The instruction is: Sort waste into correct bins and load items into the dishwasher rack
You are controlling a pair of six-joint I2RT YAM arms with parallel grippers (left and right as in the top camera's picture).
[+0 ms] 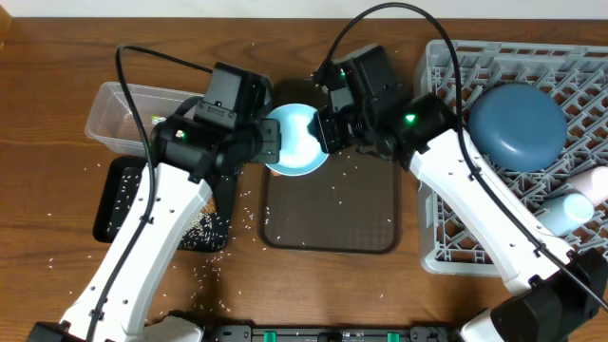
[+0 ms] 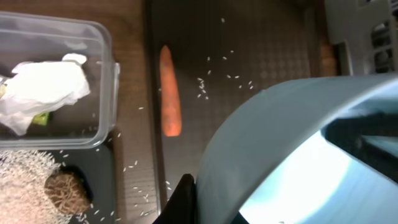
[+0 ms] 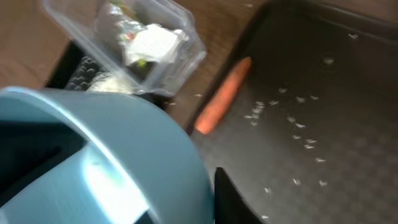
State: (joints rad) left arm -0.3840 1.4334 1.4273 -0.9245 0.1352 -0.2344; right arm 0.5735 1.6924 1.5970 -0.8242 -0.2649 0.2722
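While the light blue bowl (image 1: 293, 142) is clamped over the brown tray (image 1: 332, 220) at opposite rims by left jaws and right jaws, the dishwasher rack (image 1: 439, 249) is seen lying rightward, nearer the right arm (image 1: 475, 190).

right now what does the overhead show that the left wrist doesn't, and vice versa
Only overhead: the dark blue plate sitting in the dishwasher rack. Only left wrist: the carrot lying on the brown tray, the tissue inside the clear tub, and the brown lump. Both: the bowl, the clear tub, the brown tray and loose rice.
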